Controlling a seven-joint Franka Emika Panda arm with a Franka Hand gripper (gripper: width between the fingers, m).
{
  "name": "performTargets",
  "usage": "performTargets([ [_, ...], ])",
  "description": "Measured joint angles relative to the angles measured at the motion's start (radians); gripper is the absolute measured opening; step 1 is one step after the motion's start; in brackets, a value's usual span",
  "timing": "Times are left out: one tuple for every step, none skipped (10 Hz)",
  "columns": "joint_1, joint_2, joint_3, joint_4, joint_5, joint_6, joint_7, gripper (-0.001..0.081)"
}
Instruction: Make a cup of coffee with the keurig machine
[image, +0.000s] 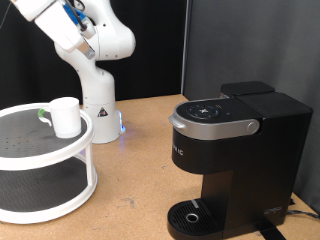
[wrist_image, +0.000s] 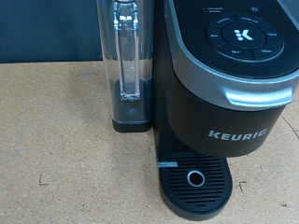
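The black Keurig machine (image: 232, 155) stands on the wooden table at the exterior view's right, its silver-grey lid handle down and its round drip tray (image: 192, 216) bare. The white cup (image: 66, 116) stands on the top tier of a white round two-tier stand (image: 45, 165) at the exterior view's left, with green on its handle. The white robot arm rises out of the top left of the exterior view, and my gripper shows there but not in the wrist view. The wrist view looks down on the Keurig machine (wrist_image: 229, 89), its clear water tank (wrist_image: 129, 65) and its drip tray (wrist_image: 195, 179).
The arm's white base (image: 100, 120) stands on the table just behind the stand, with a blue light at its foot. A black curtain backs the table. Bare wooden tabletop (image: 135, 170) lies between the stand and the machine.
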Motion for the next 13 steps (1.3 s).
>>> performTargets([
  [-0.004, 0.000, -0.015, 0.000, -0.001, -0.009, 0.000, 0.0000],
  [-0.016, 0.000, -0.036, 0.000, -0.005, -0.012, -0.003, 0.0000],
  [-0.031, 0.000, -0.061, 0.002, -0.025, -0.026, -0.018, 0.0000],
  [-0.044, 0.001, -0.087, 0.006, -0.049, -0.052, -0.038, 0.0000],
  [-0.056, 0.002, -0.113, 0.014, -0.077, -0.082, -0.056, 0.0000],
  [-0.066, 0.002, -0.139, 0.022, -0.106, -0.107, -0.080, 0.0000],
  [-0.074, 0.003, -0.166, 0.030, -0.137, -0.135, -0.109, 0.0000],
  [-0.082, 0.003, -0.188, 0.036, -0.168, -0.159, -0.133, 0.0000],
  [-0.088, 0.003, -0.205, 0.037, -0.191, -0.172, -0.153, 0.0000],
  [-0.092, 0.002, -0.216, 0.036, -0.199, -0.181, -0.168, 0.0000],
  [-0.093, -0.001, -0.221, 0.034, -0.204, -0.191, -0.174, 0.0000],
  [-0.097, -0.009, -0.222, 0.033, -0.210, -0.203, -0.176, 0.0000],
  [-0.103, -0.019, -0.222, 0.029, -0.218, -0.209, -0.176, 0.0000],
])
